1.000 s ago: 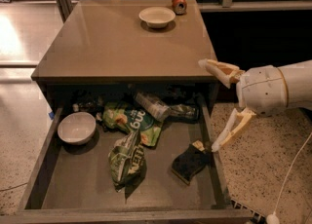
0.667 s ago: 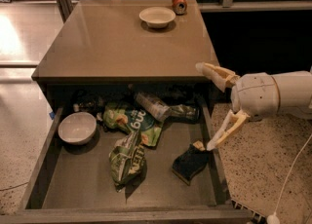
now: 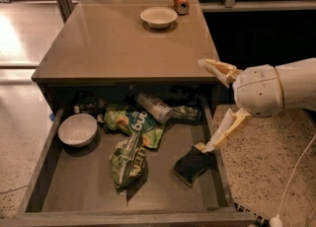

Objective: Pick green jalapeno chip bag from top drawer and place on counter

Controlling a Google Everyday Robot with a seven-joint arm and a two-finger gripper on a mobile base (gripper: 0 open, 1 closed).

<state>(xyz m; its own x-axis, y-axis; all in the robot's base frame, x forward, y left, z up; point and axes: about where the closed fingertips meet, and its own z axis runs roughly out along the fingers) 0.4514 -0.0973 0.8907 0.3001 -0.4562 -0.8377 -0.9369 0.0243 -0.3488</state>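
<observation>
Fingers: the two fingers [image 3: 228, 128] of the gripper [image 3: 201, 105] are released and spread wide, grasping nothing. One points left at the height of the tabletop's front edge, and the other slants down into the drawer.
Gripper place: it hangs at the front right corner of the cabinet, over the right wall of the top drawer [image 3: 163, 191]. The white arm [image 3: 276, 90] reaches in from the right.
Lower fingertip: it is at the upper edge of a dark sponge [image 3: 191, 166] lying on the drawer floor. Whether it touches the sponge cannot be told.
Why spread: the wide opening looks like readiness to straddle a flat, crinkled bag from above.
Green jalapeno chip bag [image 3: 127, 161]: it lies flat in the front middle of the drawer with its white lettering up. It is left of the sponge and apart from both fingers, and the sponge is between it and the lower fingertip.
Lime-green bag [image 3: 132, 122]: it sits just behind the target, with its lower edge under the target's top end, so it is easy to seize by mistake.
Further clutter: a bottle [image 3: 154, 106] and a dark packet [image 3: 186, 113] lie at the back, and a white bowl [image 3: 77, 130] sits at the left.
Tabletop [image 3: 113, 48]: a second bowl [image 3: 158, 17] and a can [image 3: 180, 2] stand at its far edge, so the near part looks a fair spot to set the bag down.
Next move, as judged: carry the gripper left past the sponge, then lower it over the bag's middle.
</observation>
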